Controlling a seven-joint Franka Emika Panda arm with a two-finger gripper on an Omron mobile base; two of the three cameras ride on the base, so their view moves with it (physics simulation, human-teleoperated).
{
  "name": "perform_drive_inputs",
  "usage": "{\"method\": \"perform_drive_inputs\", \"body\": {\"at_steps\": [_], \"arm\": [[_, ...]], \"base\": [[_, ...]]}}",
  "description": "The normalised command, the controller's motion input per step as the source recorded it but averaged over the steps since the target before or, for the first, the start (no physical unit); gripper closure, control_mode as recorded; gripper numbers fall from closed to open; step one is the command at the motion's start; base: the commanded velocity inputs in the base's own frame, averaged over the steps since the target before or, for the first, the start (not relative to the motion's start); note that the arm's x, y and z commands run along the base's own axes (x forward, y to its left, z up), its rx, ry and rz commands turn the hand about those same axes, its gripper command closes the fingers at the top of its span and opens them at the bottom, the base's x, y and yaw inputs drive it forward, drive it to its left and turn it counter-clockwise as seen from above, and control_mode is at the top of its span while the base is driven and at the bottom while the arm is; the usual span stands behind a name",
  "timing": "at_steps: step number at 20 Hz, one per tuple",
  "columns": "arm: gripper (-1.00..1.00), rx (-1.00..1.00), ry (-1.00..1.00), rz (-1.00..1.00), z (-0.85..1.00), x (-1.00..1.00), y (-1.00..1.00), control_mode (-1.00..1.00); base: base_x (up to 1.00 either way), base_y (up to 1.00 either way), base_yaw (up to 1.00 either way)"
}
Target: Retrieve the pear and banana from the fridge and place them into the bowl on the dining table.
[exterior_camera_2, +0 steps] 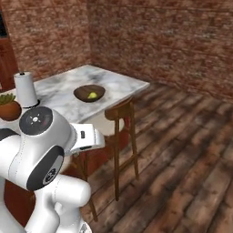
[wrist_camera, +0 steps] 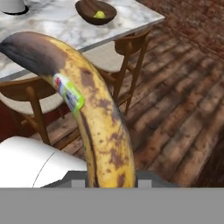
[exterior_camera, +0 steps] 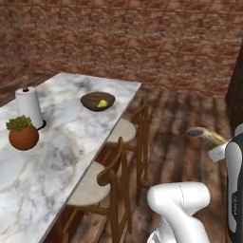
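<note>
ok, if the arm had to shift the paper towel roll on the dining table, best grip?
Judgement: take the paper towel roll around its white mid-body, coming in level from the open table side. It stands upright on a dark base, and the potted plant sits close beside it. The body may be too wide for the jaws; then pinch the thin centre post on top from above.

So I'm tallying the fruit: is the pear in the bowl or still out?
In. The pear lies inside the bowl on the dining table; the banana is not in it yet.
</note>
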Motion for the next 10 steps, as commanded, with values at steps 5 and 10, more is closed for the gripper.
{"method": "perform_drive_inputs", "body": {"at_steps": [5,10], "arm": [[1.00,0.00,0.00,0.00,0.00,0.00,0.00,1.00],[1.00,0.00,0.00,0.00,0.00,0.00,0.00,1.00]], "base": [[1.00,-0.39,0.41],[1.00,-0.50,0.39]]}}
